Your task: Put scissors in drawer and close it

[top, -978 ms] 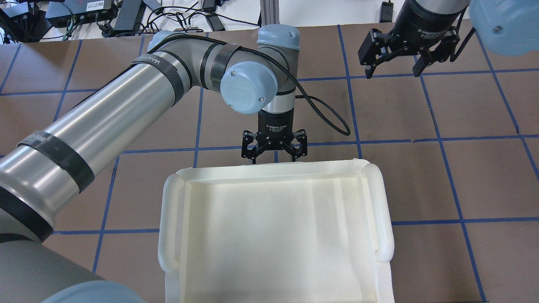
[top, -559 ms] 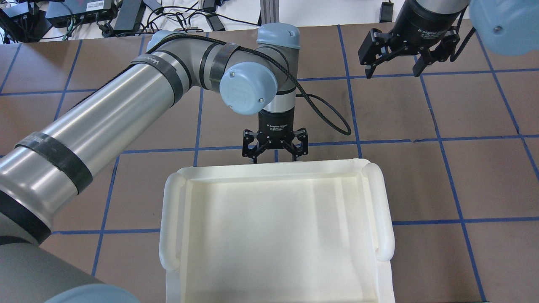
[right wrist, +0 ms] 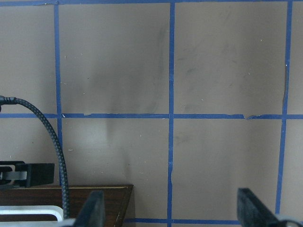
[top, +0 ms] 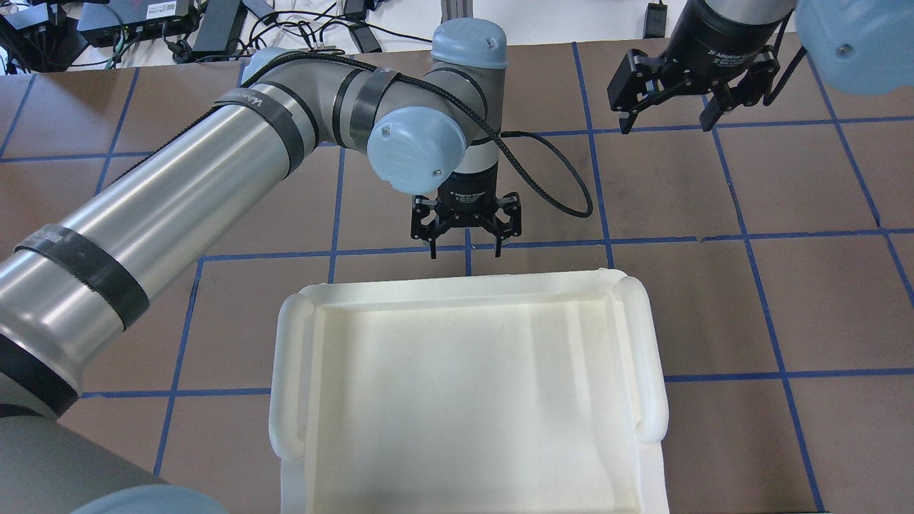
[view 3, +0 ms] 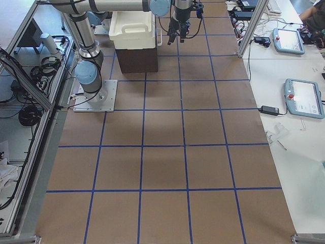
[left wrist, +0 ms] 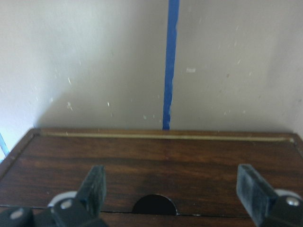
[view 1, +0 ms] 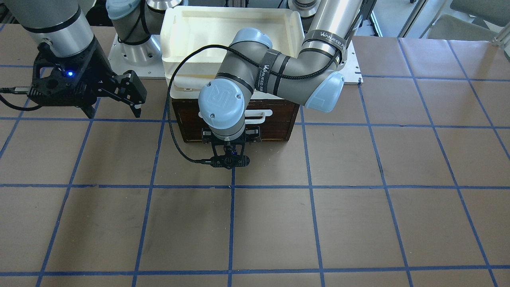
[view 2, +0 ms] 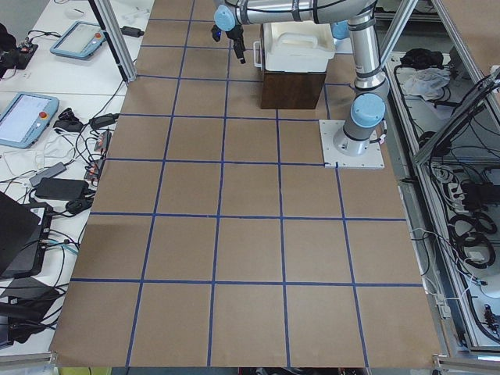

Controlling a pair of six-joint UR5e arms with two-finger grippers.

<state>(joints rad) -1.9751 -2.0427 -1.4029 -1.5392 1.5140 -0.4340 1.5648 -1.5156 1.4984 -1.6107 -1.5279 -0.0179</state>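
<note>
The drawer (view 1: 275,128) has a dark brown front and a white bar handle (view 1: 263,116); its front looks flush with its wooden case. My left gripper (top: 465,251) is open and empty, just in front of the drawer front. In the left wrist view, the left gripper (left wrist: 173,189) has its fingers spread over the dark wood (left wrist: 161,156). My right gripper (top: 668,118) is open and empty, off to the side above the table; it also shows in the front view (view 1: 111,101). The scissors show in no view.
A cream-white plastic tray (top: 464,285) sits on top of the wooden case and hides it from overhead. The brown table has blue tape grid lines (top: 742,235). The left arm's cable (view 1: 175,135) loops beside the case. Electronics and cables lie past the far table edge (top: 178,28).
My left gripper has moved away from the tray edge and the drawer front, further out over the table. The right gripper has not moved.
</note>
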